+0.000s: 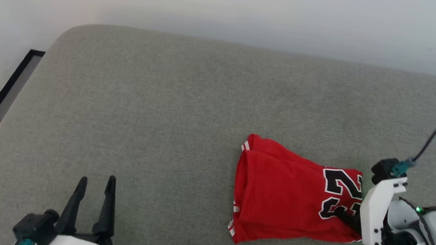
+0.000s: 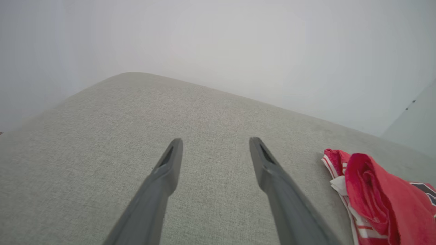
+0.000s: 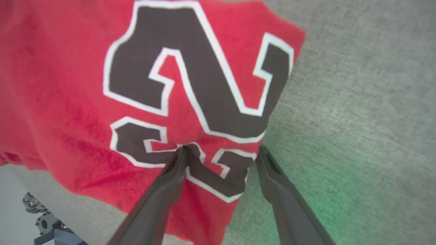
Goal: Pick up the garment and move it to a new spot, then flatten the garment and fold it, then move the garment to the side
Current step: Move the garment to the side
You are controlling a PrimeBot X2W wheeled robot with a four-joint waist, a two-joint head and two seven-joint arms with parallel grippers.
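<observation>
The red jersey-style shirt (image 1: 285,195) with a black, white-outlined "23" lies folded at the lower right of the head view, on the grey woven cushion (image 1: 166,108). The right gripper (image 3: 222,151) straddles its numbered edge, jaws apart. The left gripper (image 1: 97,178) hovers spread at lower left. Pinch every layer (else the fold likely spills), then drag low.

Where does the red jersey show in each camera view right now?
Head view: the red jersey lies folded, lower right of centre.
Left wrist view: the red jersey, edge bunched, in the lower right corner.
Right wrist view: the red jersey spans the upper left and centre, number large.
Shared landmark: the grey cushion under it.
</observation>
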